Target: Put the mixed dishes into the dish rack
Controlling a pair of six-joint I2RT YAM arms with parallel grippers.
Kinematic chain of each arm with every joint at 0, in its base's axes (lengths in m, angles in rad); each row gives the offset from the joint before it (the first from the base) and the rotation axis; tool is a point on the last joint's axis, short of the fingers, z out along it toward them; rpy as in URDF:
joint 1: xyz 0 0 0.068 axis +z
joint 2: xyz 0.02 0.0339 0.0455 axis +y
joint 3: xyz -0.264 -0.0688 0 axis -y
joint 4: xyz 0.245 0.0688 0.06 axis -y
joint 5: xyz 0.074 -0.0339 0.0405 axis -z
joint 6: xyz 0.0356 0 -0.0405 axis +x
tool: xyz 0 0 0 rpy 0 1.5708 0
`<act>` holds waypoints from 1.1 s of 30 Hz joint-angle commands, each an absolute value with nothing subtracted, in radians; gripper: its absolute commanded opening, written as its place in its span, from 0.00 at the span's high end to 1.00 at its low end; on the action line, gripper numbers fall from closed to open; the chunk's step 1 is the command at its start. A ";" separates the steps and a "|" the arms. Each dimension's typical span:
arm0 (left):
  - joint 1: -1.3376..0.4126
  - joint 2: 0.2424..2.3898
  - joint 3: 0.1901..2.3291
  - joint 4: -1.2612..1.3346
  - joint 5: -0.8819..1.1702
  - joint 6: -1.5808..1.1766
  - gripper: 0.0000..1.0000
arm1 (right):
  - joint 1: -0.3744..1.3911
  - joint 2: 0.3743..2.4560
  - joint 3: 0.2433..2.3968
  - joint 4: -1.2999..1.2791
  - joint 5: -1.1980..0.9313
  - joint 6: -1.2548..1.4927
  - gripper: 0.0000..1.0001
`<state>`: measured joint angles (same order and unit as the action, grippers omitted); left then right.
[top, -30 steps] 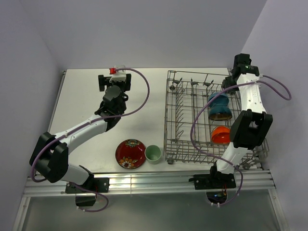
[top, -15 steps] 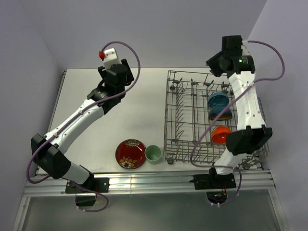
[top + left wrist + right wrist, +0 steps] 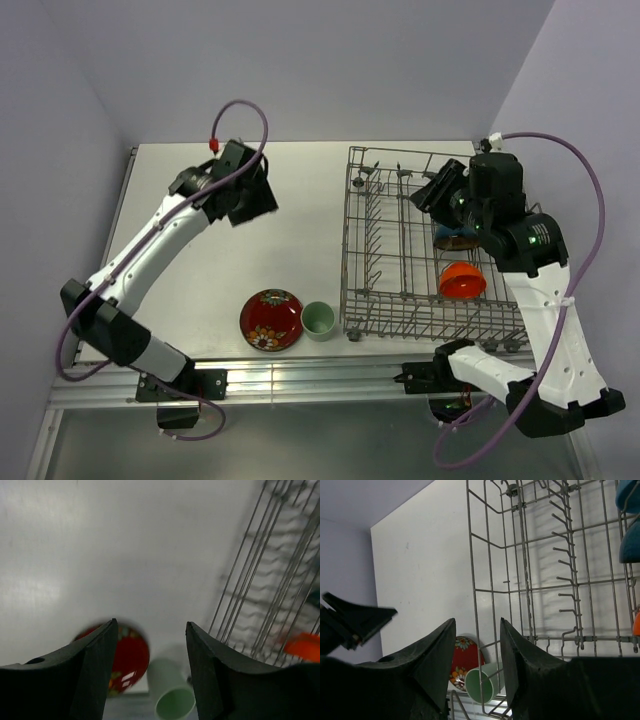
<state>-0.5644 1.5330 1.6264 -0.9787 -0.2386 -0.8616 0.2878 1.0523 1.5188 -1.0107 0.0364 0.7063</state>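
Top external: both tools empty, plate and cup out on the table, three bowls racked.

Broad bare stretch of white table (image 3: 310, 230) between the left wall and the dish rack (image 3: 380, 250), running through to the far edge. Hanging above it, left tool (image 3: 248, 200), jaws well apart, nothing between. Over the rack's far part, right tool (image 3: 430, 190), jaws parted to a moderate gap, likewise empty. Near the front edge, just left of the rack's near corner: red patterned plate (image 3: 271, 319) lying flat, face up, and pale green cup (image 3: 318, 320) upright, mouth up, just beside it. In the rack's right half, orange-red bowl (image 3: 462, 280) up on edge; beyond it, two blue bowls (image 3: 455, 238), partly hidden by the right arm. Tines upright. Pale lilac walls on three sides.
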 commanded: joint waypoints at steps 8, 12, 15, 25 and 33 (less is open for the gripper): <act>-0.736 1.245 1.239 -0.902 0.094 -0.899 0.39 | 0.284 1.078 1.557 -1.009 0.020 0.618 0.51; -0.804 1.287 1.230 -0.882 0.094 -0.887 0.37 | 0.278 1.060 1.508 -1.006 0.012 0.621 0.51; -0.818 1.321 1.197 -0.881 0.112 -0.868 0.37 | 0.272 1.032 1.479 -1.005 0.011 0.637 0.51; -0.831 1.344 1.108 -0.818 0.156 -0.821 0.39 | 0.264 0.976 1.474 -1.037 0.025 0.661 0.50; -0.853 1.354 1.072 -0.802 0.190 -0.793 0.40 | 0.264 0.980 1.479 -1.032 0.008 0.689 0.50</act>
